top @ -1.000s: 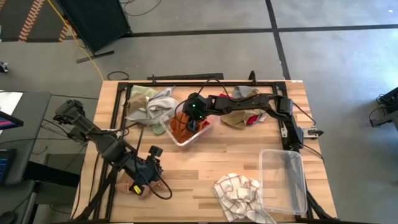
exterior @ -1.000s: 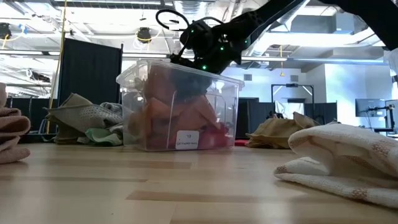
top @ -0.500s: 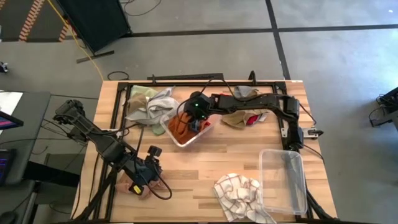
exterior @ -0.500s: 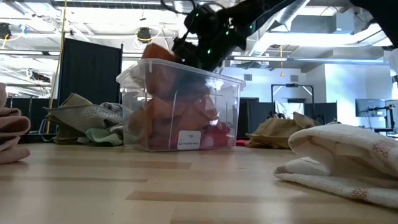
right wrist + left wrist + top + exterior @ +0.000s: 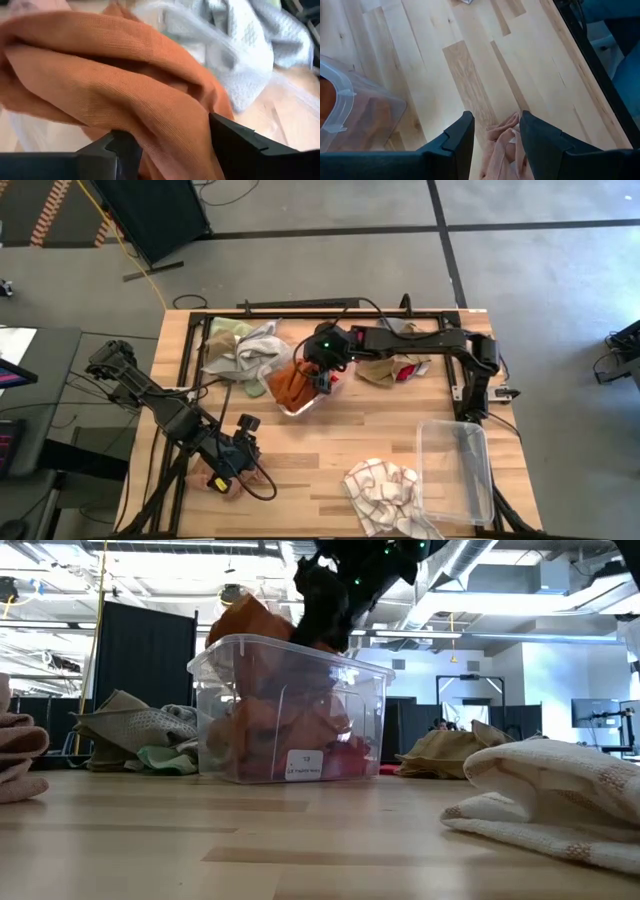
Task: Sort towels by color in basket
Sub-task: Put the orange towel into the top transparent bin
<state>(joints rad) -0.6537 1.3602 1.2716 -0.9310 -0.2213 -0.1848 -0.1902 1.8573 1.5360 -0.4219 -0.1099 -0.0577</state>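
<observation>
My right gripper (image 5: 322,365) is over the clear bin (image 5: 312,402) at the table's far middle, part open about the rust-orange towel (image 5: 292,383). The towel's top also shows above the bin's rim in the low view (image 5: 245,622). My left gripper (image 5: 225,472) is raised at the table's near left, part open above a pale pink cloth (image 5: 501,147) that lies on the wood. Grey (image 5: 255,345) and pale green (image 5: 225,330) towels lie at the far left. A tan-brown towel (image 5: 380,370) with a red one (image 5: 408,372) lies at the far right. The white checked towel (image 5: 380,490) lies near the front. My right gripper has a bunched fold of the rust-orange towel (image 5: 170,125) between its two part-open fingers, coming from above. The towel hangs below the fingers, its upper part above the bin's rim and its lower part (image 5: 270,720) inside the bin. My left gripper has nothing between its two fingers, with the pale pink cloth (image 5: 505,132) below them, coming from above at a slant. The cloth rests on the table.
A second clear bin (image 5: 455,470) stands at the near right, beside the checked towel. A black frame (image 5: 300,310) runs along the table's far and left edges. Bare wood lies between the two bins.
My right gripper has risen and gone slightly toward the table's right edge, drawing the rust-orange towel up. The towel's top now stands above the bin's rim while its lower part stays inside.
</observation>
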